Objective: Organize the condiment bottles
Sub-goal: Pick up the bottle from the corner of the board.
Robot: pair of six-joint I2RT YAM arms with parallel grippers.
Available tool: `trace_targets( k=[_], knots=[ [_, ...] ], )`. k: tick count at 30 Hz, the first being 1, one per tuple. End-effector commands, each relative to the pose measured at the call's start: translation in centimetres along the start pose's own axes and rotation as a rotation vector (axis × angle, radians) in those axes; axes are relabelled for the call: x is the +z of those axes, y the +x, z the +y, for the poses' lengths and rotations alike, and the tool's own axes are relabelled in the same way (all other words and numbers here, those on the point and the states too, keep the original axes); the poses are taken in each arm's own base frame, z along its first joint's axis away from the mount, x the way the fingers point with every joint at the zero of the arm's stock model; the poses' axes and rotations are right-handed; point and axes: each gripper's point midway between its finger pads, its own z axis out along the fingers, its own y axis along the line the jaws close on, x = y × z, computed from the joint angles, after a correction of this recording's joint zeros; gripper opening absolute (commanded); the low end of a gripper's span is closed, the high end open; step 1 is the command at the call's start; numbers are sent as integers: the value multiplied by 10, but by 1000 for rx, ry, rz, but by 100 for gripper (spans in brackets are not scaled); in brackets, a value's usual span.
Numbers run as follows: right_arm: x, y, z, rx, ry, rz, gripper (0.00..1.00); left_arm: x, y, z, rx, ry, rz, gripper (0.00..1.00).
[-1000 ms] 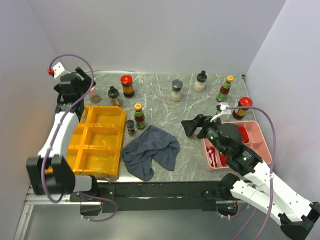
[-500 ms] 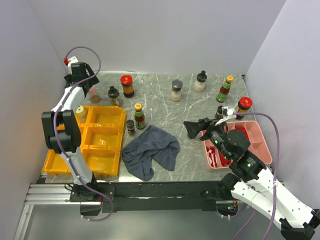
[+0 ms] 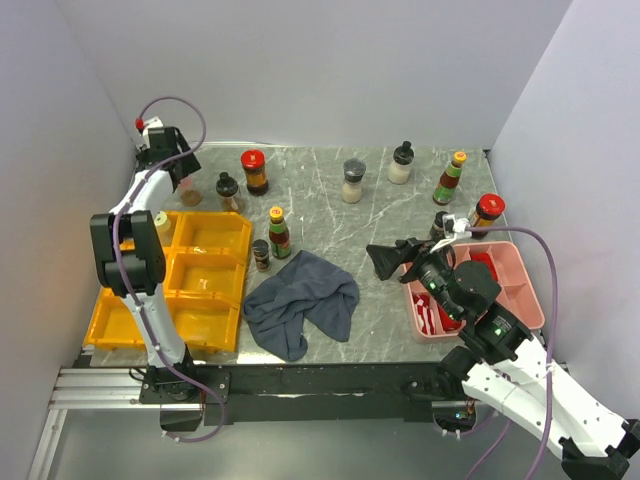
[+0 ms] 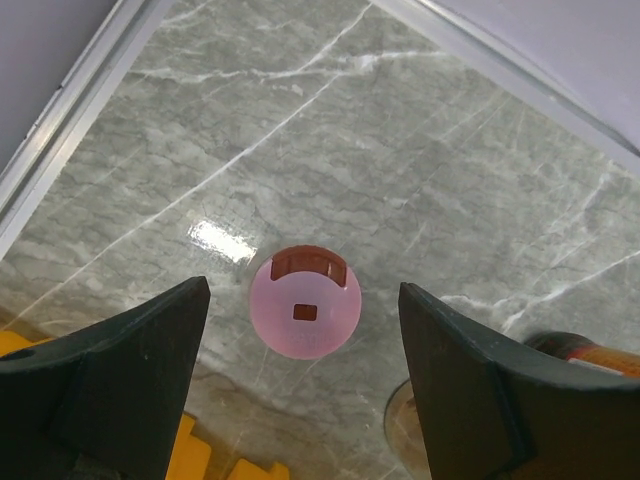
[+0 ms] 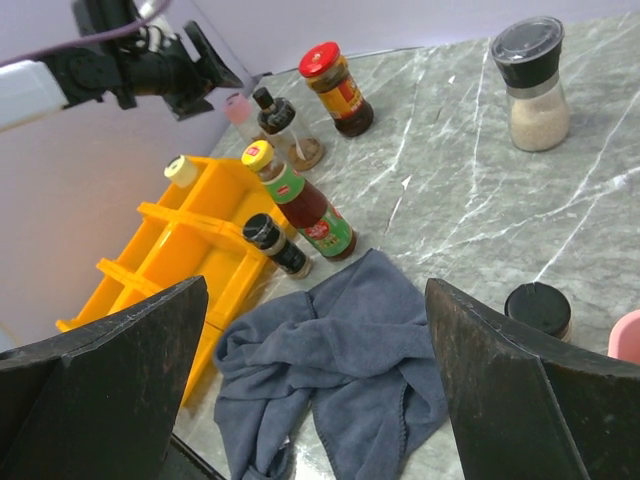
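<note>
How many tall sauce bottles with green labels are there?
2. One bottle stands beside the yellow tray, behind the cloth; the other bottle stands back right, beyond the pink tray. Others may be hidden.

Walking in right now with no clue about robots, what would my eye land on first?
Probably the bright yellow tray at the left of the marble table, beside a crumpled dark grey cloth near the front middle. Behind them small bottles stand scattered, among them a red-capped jar. At the far left corner the left gripper hovers open above a pink-capped jar.
</note>
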Motion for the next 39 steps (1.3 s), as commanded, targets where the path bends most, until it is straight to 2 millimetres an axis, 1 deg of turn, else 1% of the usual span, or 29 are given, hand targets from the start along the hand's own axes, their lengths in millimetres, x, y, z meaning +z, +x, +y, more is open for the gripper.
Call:
trace_targets(
  k=[1,5,9,10,11,12,13,15,16,17,18,19,20,21,22,23,24,26,27,29,30,31,32,33,35,36,37,38,39],
  knots=[
    [-2,-10,8,3,-37,-39,96,11,11,-1,24,-15,13,81],
    [-2,-8,7,2,-37,-32,96,16,14,-1,29,-29,11,75],
    [0,-6,6,1,-31,-28,96,18,11,1,36,-39,1,73],
    [0,-7,7,0,-32,-28,96,20,14,2,44,-42,8,72],
    [-1,-7,7,0,-33,-29,96,20,14,0,50,-33,10,67],
    [0,-7,7,0,-33,-29,96,20,15,-1,57,-26,13,63],
    [-1,-7,7,0,-33,-29,96,18,12,1,54,-35,4,53],
    [-2,-8,8,1,-41,-31,96,14,12,3,51,-50,-3,40],
    [-2,-8,8,1,-42,-32,96,8,5,3,40,-58,-26,35],
    [-2,-8,8,0,-41,-33,96,5,1,4,30,-61,-39,26],
    [-2,-8,8,0,-42,-34,96,1,3,5,26,-67,-42,22],
    [-2,-8,9,0,-42,-32,96,-6,-9,2,7,-58,-74,18],
    [-1,-8,9,0,-44,-32,96,-10,-11,3,3,-60,-84,16],
    [-1,-7,8,-1,-41,-28,96,-16,-21,1,-5,-54,-105,13],
    [0,-6,9,0,-46,-23,96,-20,-23,0,-3,-52,-106,3],
    [0,-7,9,-2,-46,-23,96,-23,-28,-1,-4,-53,-111,1],
    [0,-6,10,-2,-48,-18,96,-30,-40,-3,-13,-49,-133,1],
    [0,-6,10,-3,-46,-21,96,-37,-46,-3,-22,-56,-135,1],
    [-1,-7,10,-3,-47,-25,96,-46,-58,-1,-36,-66,-162,1],
    [-1,-7,9,-4,-44,-26,96,-54,-65,0,-50,-75,-176,1],
    [-2,-8,9,-4,-46,-30,96,-62,-73,3,-59,-87,-197,1],
    [-2,-8,10,-5,-50,-30,96,-67,-77,5,-73,-100,-204,1],
    [-2,-8,9,-5,-47,-31,96,-72,-76,13,-81,-136,-200,1],
    [-2,-8,10,-5,-49,-29,96,-84,-84,26,-103,-202,-231,1],
    [-2,-10,11,-6,-50,-31,96,-96,-85,42,-168,-277,-256,1],
    [-2,-9,10,-9,-49,-27,96,-108,-86,48,-198,-295,-275,1],
    [-3,-9,10,-10,-49,-29,96,-114,-87,55,-211,-320,-295,1],
    [-3,-9,10,-11,-49,-29,96,-116,-78,63,-213,-337,-291,1],
    [-3,-9,9,-13,-46,-30,96,-129,-86,66,-248,-332,-327,1]
  ],
)
